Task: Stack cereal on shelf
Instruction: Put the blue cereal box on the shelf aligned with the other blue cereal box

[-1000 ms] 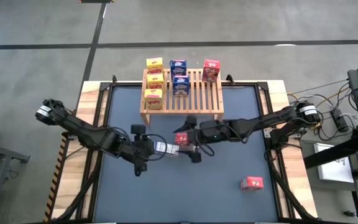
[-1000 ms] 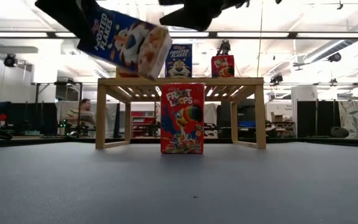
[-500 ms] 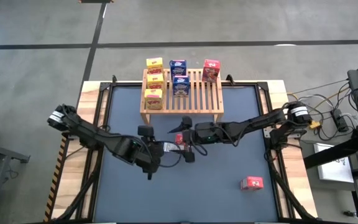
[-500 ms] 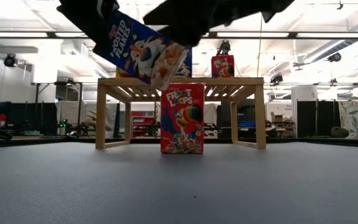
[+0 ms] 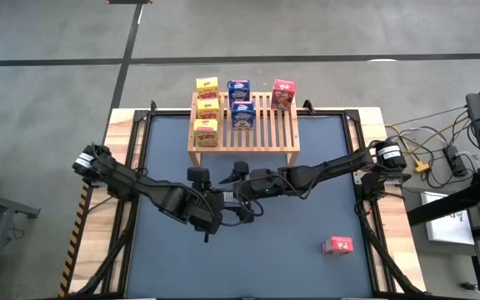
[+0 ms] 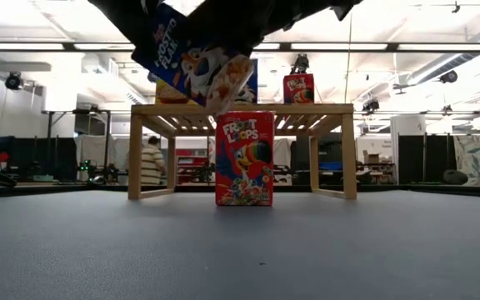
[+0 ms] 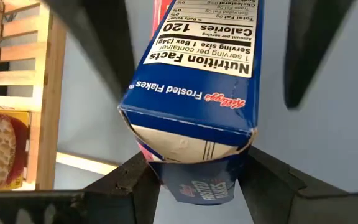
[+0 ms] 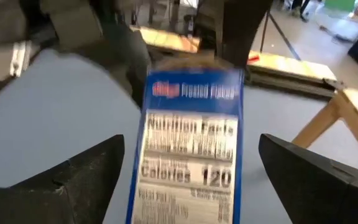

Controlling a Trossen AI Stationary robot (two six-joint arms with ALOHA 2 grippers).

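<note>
Blue cereal box [image 6: 192,58] held tilted above the table, in front of the shelf [image 5: 244,125] | left gripper [image 7: 194,180] clamped on it | right gripper [image 8: 188,168] spread around its other end | you close squarely before letting go.

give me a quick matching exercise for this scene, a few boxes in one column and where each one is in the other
Things:
1. blue Frosted Flakes box
2. red Froot Loops box
3. red box lying flat
4. three yellow boxes

Places:
A. on the mat near the table's right front corner
B. lined up along the left end of the shelf
C. held tilted in the air by the left gripper
D. upright on the mat in front of the shelf

Pairs: 1-C, 2-D, 3-A, 4-B
</note>
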